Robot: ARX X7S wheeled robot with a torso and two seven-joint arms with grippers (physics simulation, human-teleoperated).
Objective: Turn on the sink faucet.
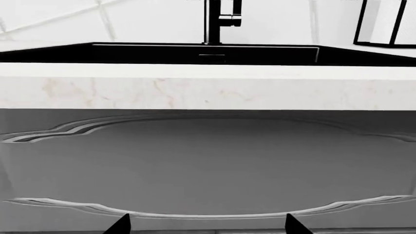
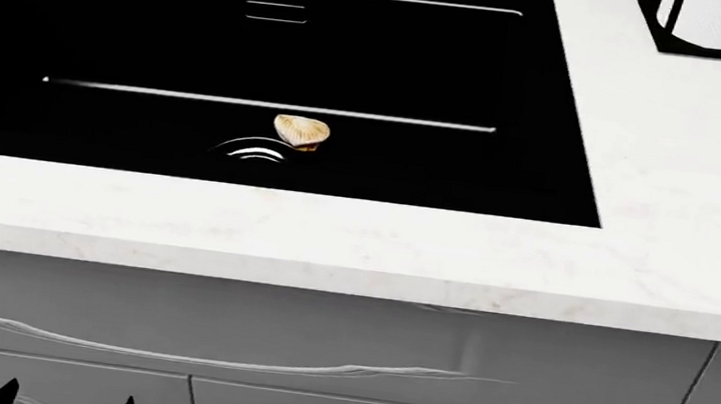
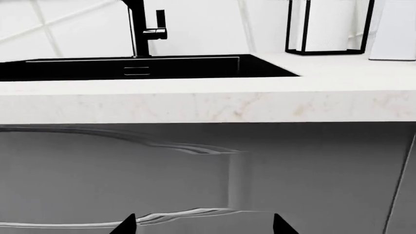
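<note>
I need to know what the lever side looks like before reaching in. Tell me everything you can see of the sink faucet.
The sink faucet is matte black, with a thick upright cylindrical body standing on the white counter behind the sink, above the basin's slot overflow. A short arm juts from its side, carrying a small upright piece, apparently the lever. Its top and spout are cut off in both wrist views. No water is visible, and nothing touches it.

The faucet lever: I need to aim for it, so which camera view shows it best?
The right wrist view: the sink faucet stands unobstructed behind the sink, its side lever clear against the white wall. The left wrist view shows it smaller, cut off at the frame's upper edge. The head view shows barely its base.
</note>
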